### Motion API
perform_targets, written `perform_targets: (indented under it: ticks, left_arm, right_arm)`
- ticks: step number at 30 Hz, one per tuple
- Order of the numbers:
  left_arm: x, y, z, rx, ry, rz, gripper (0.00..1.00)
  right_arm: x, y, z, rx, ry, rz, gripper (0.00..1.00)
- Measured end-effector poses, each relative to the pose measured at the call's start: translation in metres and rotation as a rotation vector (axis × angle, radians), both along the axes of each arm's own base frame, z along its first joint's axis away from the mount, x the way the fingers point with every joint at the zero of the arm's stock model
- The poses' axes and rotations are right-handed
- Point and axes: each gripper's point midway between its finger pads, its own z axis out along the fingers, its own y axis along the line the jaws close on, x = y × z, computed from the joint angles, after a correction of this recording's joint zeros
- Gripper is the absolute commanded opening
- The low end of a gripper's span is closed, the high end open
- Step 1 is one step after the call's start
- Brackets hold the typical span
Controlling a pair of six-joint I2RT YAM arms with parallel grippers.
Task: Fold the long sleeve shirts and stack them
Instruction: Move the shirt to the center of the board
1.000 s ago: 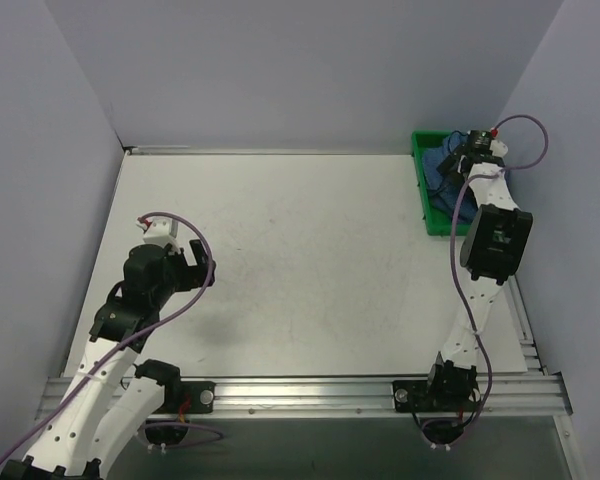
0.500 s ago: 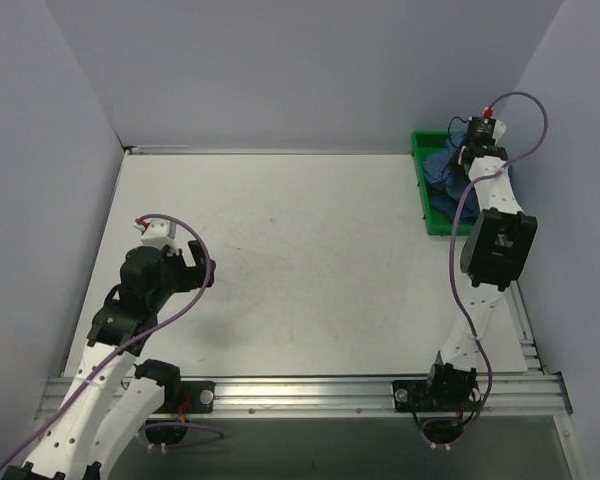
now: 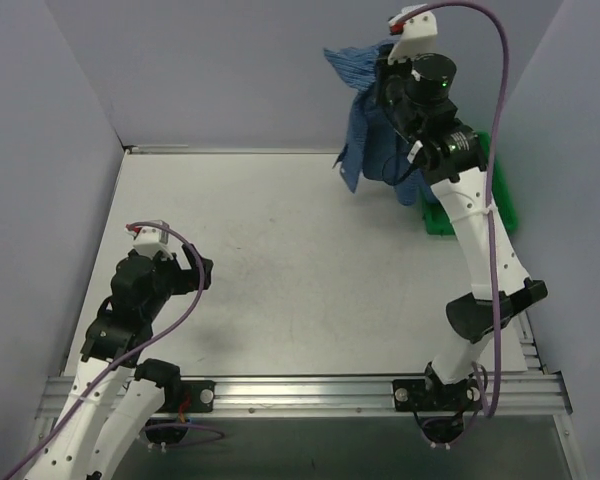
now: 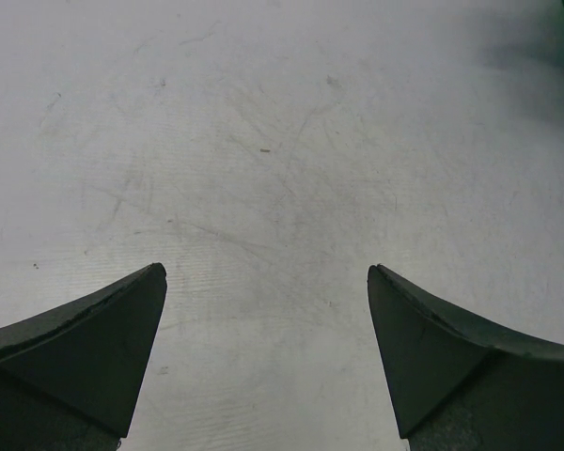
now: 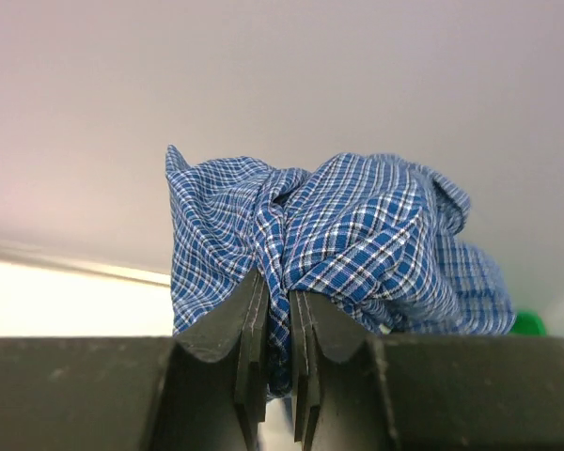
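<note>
Blue checked shirt [image 3: 363, 125] hangs bunched from my right gripper [image 5: 277, 282], jaws pinched on fold, high over far right table [image 3: 280, 250] corner. Soft, light, limp; collar better hold. My left gripper [image 4: 266, 282] wide, empty.

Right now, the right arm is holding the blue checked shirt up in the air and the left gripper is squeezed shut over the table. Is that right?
No, only half right. The left gripper is wide open, not shut: the left wrist view shows its fingers far apart over the table. The right gripper does hold the blue checked shirt up in the air.
</note>
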Motion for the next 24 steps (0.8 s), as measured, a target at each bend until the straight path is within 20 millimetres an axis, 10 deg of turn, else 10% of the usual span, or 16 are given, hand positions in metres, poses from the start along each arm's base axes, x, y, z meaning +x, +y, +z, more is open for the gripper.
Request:
perform_targets:
  ticks: [5,9,12,19,24]
  left_arm:
    - [-0.002,0.001,0.005,-0.006,-0.021,0.0,0.97]
    - [-0.003,0.001,0.007,-0.01,-0.033,0.0,0.97]
    - [-0.005,0.001,0.009,-0.013,-0.043,0.0,0.97]
    - [-0.008,0.005,0.016,-0.018,-0.078,0.016,0.97]
    - [-0.009,0.007,0.017,-0.017,-0.087,0.025,0.98]
  right_arm:
    - [-0.053,0.098,0.026,-0.099,-0.085,0.252,0.0]
    - [-0.08,0.162,-0.008,-0.174,-0.051,0.404,0.0]
    - [-0.092,0.198,-0.07,-0.215,0.062,0.495,0.05]
    - [-0.159,0.238,-0.268,-0.29,0.485,0.644,0.81]
    - [-0.216,0.21,-0.357,-0.332,0.739,0.635,0.86]
